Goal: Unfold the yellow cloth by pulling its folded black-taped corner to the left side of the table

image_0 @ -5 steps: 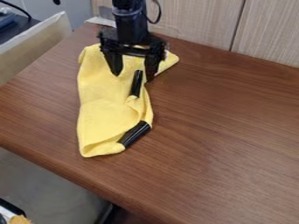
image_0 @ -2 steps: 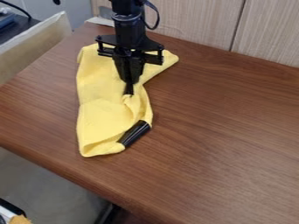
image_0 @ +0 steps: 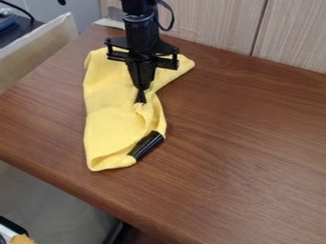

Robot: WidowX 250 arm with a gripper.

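Jaws around black corner of yellow cloth (image_0: 115, 126)

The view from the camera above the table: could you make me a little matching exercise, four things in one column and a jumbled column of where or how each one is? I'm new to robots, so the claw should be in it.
Things
1. gripper
2. cloth
3. lower black piece
4. table

Places, colours and states
A. brown, with a dark wood grain
B. pokes out at the cloth's lower right edge
C. closed on the upper black piece
D. yellow, folded and creased

Right pairs: 1-C, 2-D, 3-B, 4-A
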